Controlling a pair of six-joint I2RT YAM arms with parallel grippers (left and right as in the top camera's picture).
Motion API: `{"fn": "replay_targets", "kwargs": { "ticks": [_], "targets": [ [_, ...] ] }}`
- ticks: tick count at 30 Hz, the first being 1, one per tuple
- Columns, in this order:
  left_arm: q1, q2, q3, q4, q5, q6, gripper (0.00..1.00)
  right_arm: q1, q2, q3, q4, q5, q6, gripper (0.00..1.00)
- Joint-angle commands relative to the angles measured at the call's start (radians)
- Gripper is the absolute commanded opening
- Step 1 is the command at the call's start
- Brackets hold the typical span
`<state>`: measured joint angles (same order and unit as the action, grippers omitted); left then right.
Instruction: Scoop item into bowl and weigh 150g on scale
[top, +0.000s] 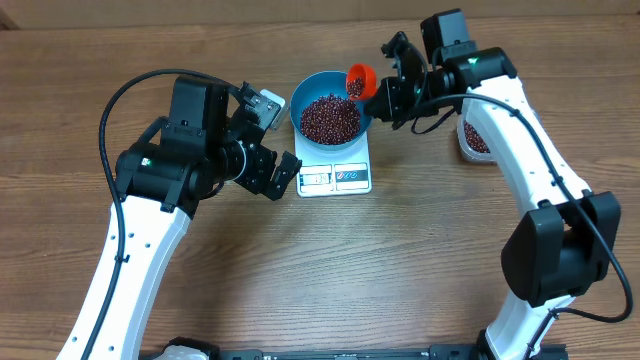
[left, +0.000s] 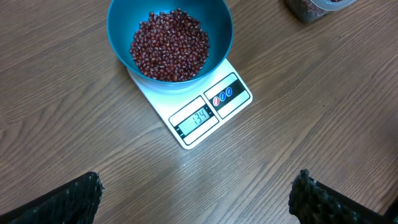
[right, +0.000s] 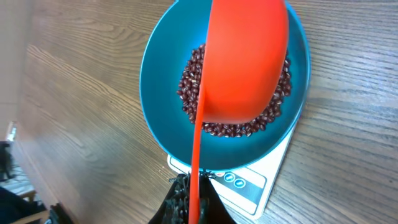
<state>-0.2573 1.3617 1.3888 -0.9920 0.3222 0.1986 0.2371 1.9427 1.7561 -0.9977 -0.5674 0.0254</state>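
The blue bowl (top: 296, 108) stands on the white scale (top: 335, 178) and holds a heap of dark red-brown beans (top: 330, 118). The scale's display reads 134 in the left wrist view. My right gripper (top: 385, 95) is shut on the handle of a red-orange scoop (top: 358, 79), which hangs tilted over the bowl's right rim. In the right wrist view the scoop (right: 245, 62) shows its underside above the beans (right: 191, 81), and its inside is hidden. My left gripper (top: 276, 142) stands open and empty, just left of the scale.
A clear tub (top: 472, 140) with more beans sits to the right of the scale, partly behind my right arm. It also shows as the tub (left: 311, 7) at the top right of the left wrist view. Bare wooden tabletop (top: 330, 260) lies in front of the scale.
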Motion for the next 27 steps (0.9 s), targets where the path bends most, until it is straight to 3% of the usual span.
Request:
{"fn": "replay_targets", "kwargs": {
  "ticks": [1,15,27],
  "targets": [
    [0.002,0.006,0.014,0.002,0.007,0.015,1.0,0.003,-0.001,0.035,0.001,-0.048,-0.008,0.04],
    [0.002,0.006,0.014,0.002,0.008,0.015,0.99,0.048,-0.001,0.035,-0.002,0.018,-0.034,0.04],
    [0.002,0.006,0.014,0.002,0.007,0.015,1.0,0.166,-0.001,0.035,-0.002,0.325,-0.064,0.04]
  ]
}}
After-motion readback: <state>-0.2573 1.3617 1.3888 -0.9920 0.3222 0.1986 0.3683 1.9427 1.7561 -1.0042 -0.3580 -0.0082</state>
